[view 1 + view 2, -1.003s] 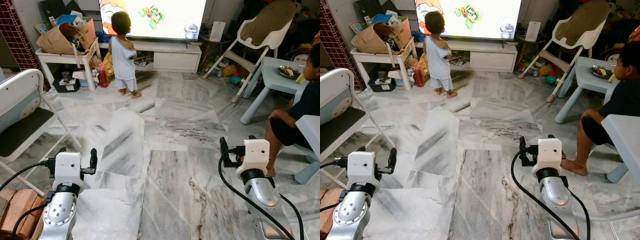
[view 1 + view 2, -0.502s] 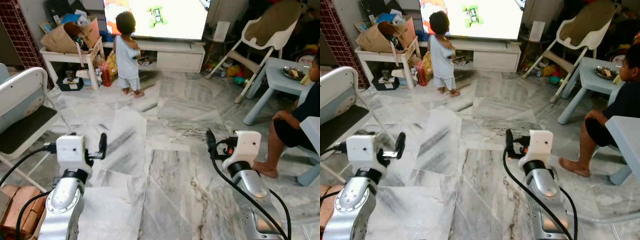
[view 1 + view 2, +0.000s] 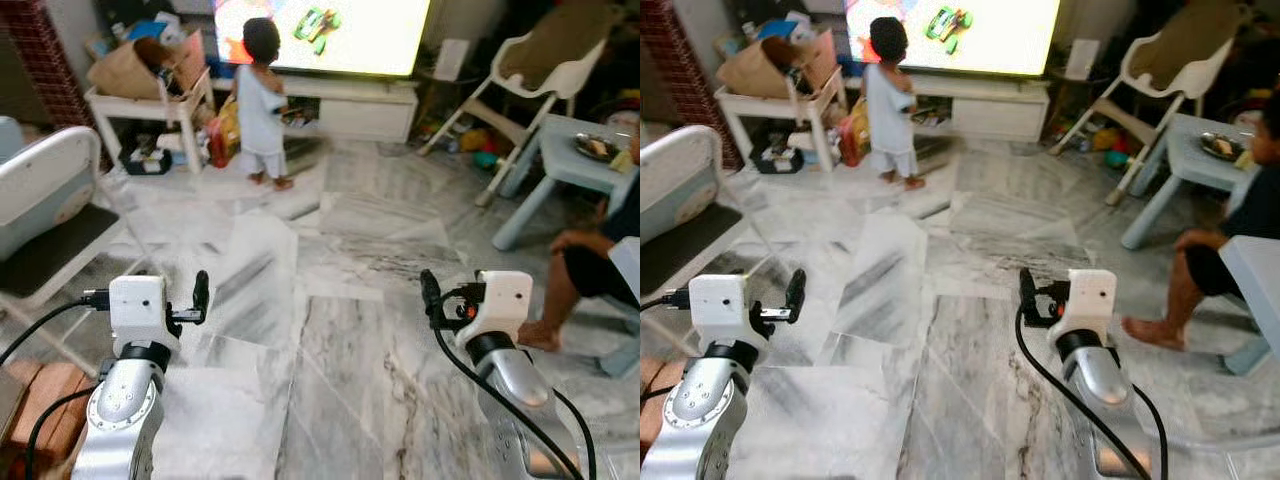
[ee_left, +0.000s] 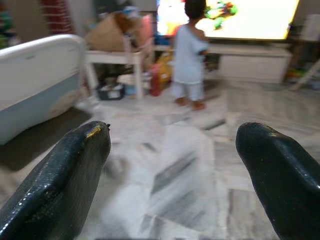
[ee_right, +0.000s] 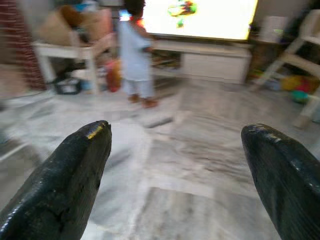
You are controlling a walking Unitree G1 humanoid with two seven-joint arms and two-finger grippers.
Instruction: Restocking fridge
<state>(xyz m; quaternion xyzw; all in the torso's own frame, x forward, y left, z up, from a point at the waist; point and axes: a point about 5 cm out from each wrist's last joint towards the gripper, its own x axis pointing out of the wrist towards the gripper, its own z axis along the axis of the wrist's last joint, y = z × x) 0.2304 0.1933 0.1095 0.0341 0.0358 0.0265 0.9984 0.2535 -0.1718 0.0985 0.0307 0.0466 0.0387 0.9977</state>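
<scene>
Robot in transit, frames a bit soft with motion blur. View has panned slightly since a second ago: the TV (image 3: 325, 35) and the small child (image 3: 264, 100) standing in front of it now sit a touch further right at the top of the frame, and the seated person (image 3: 600, 255) is cut harder by the right edge. That reads as camera turn, not things moving.

Left gripper (image 4: 172, 165) raised at lower left of the head view, fingers spread wide, nothing between them. Right gripper (image 5: 175, 165) at lower right, same: wide and empty. Both arms sit a little higher and closer in than a second ago, roughly back out from half a second ago; probably just walking sway.

No fridge anywhere ahead, and no stock items in either claw. Ahead is bare marble floor (image 3: 330, 300), a white chair (image 3: 50, 215) at the left edge, a cluttered white side table (image 3: 140, 100) upper left, a high chair (image 3: 520, 70) upper right, a pale blue table (image 3: 560, 160) at right.

Judgement: task not started in any useful sense; still searching or heading for the fridge. Child is in the path toward the TV, so keep clear.
</scene>
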